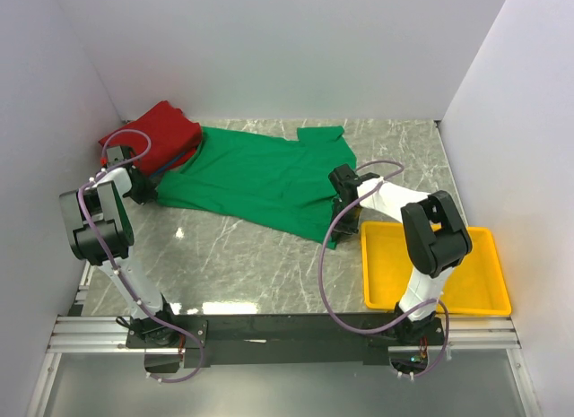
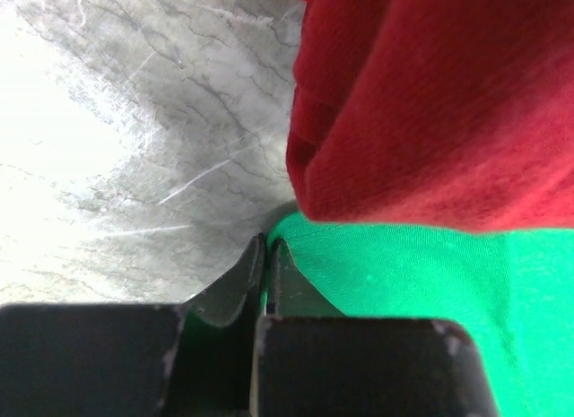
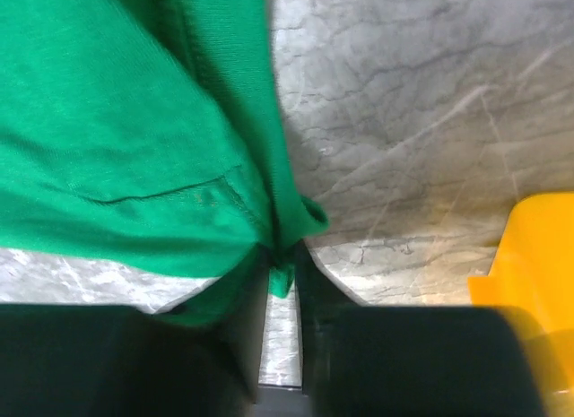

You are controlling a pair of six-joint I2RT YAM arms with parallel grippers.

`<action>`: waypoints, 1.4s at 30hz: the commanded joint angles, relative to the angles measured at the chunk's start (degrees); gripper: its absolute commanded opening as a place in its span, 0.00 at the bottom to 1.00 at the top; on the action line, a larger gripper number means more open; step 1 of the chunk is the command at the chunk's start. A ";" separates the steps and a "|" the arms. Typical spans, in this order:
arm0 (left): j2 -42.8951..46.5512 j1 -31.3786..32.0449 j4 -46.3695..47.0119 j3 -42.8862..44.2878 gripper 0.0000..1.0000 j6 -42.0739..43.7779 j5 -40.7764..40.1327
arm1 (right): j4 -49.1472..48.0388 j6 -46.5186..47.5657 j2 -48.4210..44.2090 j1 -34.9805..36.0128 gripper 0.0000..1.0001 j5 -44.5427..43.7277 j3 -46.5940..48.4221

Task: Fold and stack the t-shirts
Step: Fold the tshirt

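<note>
The green t-shirt (image 1: 256, 177) lies spread across the marble table, its left end beside the red t-shirt (image 1: 154, 134), which sits folded at the back left. My left gripper (image 1: 146, 191) is shut on the green shirt's left edge (image 2: 395, 273), right below the red shirt (image 2: 430, 103). My right gripper (image 1: 343, 188) is shut on the green shirt's right edge (image 3: 134, 139), with a fold of cloth pinched between the fingers (image 3: 316, 282).
A yellow plastic tray (image 1: 435, 273) stands at the front right, just beside the right arm; its corner shows in the right wrist view (image 3: 529, 247). White walls close in the table on the left, back and right.
</note>
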State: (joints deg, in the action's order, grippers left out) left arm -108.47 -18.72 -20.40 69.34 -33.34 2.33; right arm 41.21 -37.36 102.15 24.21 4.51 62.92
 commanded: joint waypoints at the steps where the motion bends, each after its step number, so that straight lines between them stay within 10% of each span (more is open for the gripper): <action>1: 2.20 -0.26 -2.36 -0.78 0.00 1.88 -0.57 | -0.26 0.54 0.68 -0.56 0.10 -0.03 -1.39; 42: 33.23 -5.10 -11.15 -24.52 0.01 1.18 -5.85 | 11.61 -4.03 -21.11 6.90 0.00 1.64 -18.97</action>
State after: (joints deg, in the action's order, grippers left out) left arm -78.78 -23.22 -30.85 45.52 -32.18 -1.02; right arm 50.15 -39.66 83.48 30.02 6.96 44.53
